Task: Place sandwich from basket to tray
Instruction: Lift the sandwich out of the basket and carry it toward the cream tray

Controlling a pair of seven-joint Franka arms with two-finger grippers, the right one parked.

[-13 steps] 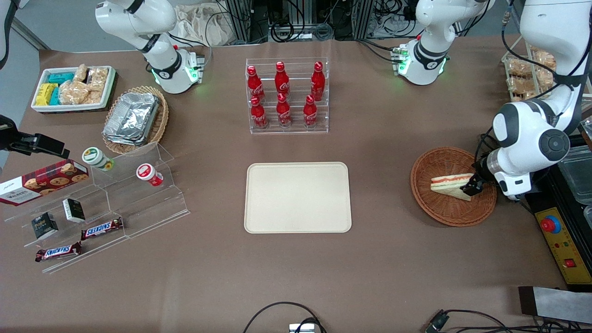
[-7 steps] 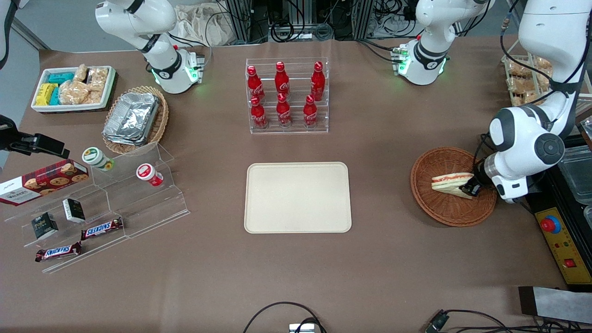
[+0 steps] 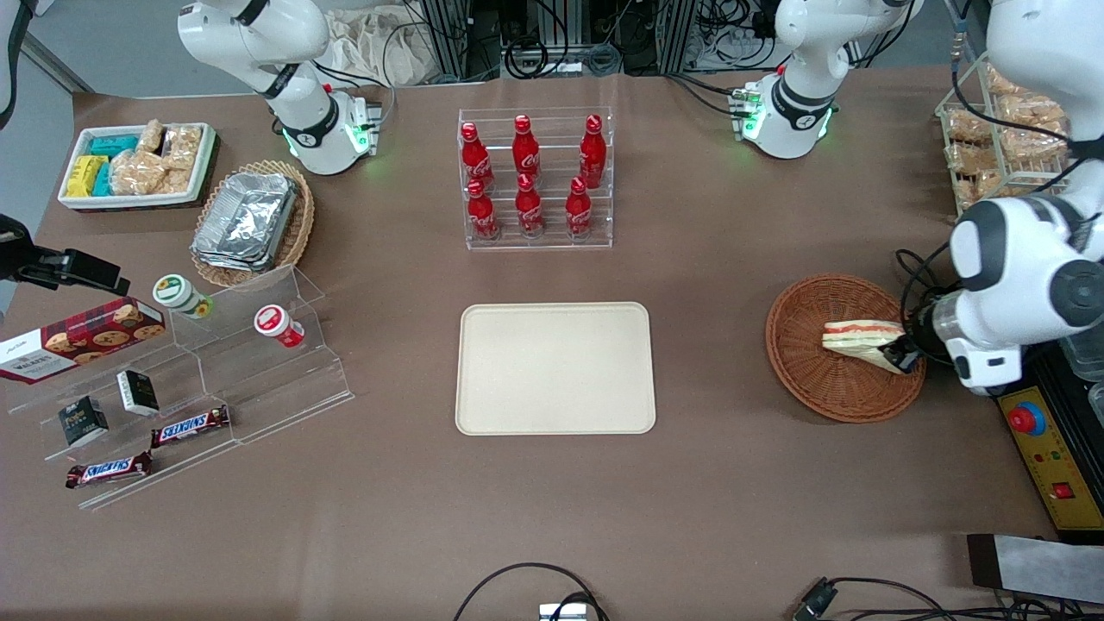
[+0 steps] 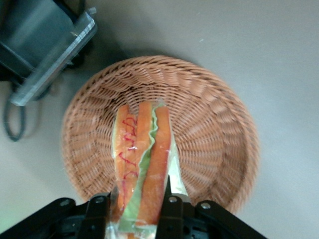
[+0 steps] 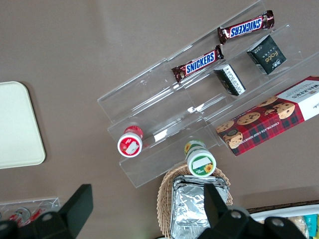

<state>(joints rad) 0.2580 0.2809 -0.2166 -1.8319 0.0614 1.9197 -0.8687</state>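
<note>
Gripper (image 4: pixel 133 219) fingers are clamped on the sandwich (image 4: pixel 142 162), pinching its wrapped end from both sides, with the wedge raised a little over the basket (image 3: pixel 811 379) near the rim closest to the working arm. Going left to right in the front view, the tray (image 3: pixel 555 368) lies bare at mid-table, well apart from the basket. I judge the pick done; the carry across and the set-down remain.
</note>
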